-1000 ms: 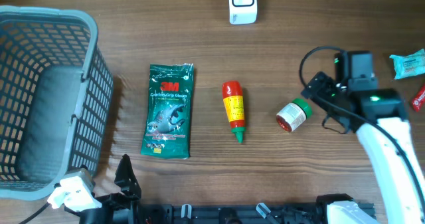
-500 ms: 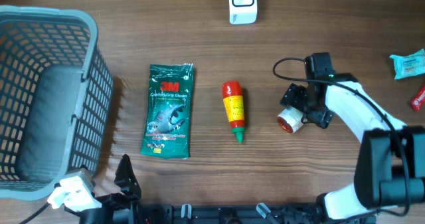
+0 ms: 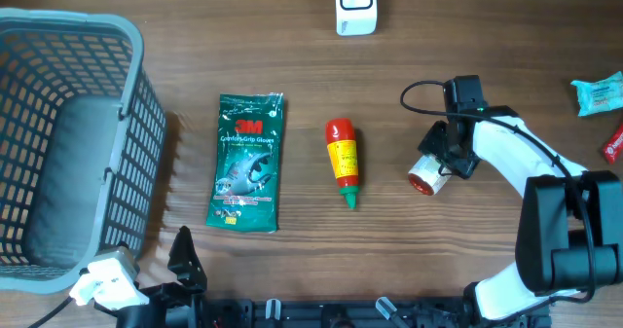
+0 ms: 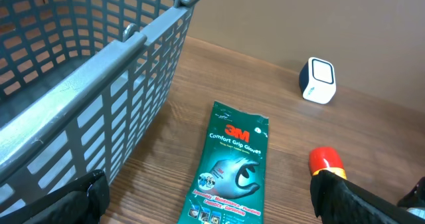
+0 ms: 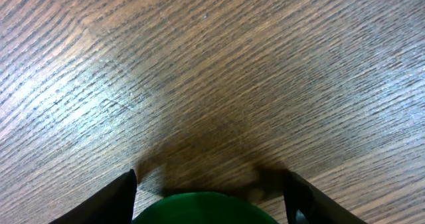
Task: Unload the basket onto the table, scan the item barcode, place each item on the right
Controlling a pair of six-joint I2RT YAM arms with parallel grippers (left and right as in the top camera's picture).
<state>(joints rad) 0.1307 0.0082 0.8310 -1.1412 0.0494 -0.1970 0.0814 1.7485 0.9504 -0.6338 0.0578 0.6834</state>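
My right gripper [image 3: 443, 160] straddled the green-capped jar [image 3: 423, 178] right of the middle of the table [image 3: 292, 85]; whether it pinched, I couldn't tell. Left gripper [image 4: 212, 196] gaped empty.

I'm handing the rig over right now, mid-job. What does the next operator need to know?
Left gripper: open, empty, parked near the basket.
Right gripper: fingers either side of the jar's green-lidded end; unclear if it is gripping.
Jar lies right of the red bottle; scanner sits at the far edge.
Done: reach to the jar. Left: grip, lift, show the barcode to the scanner.
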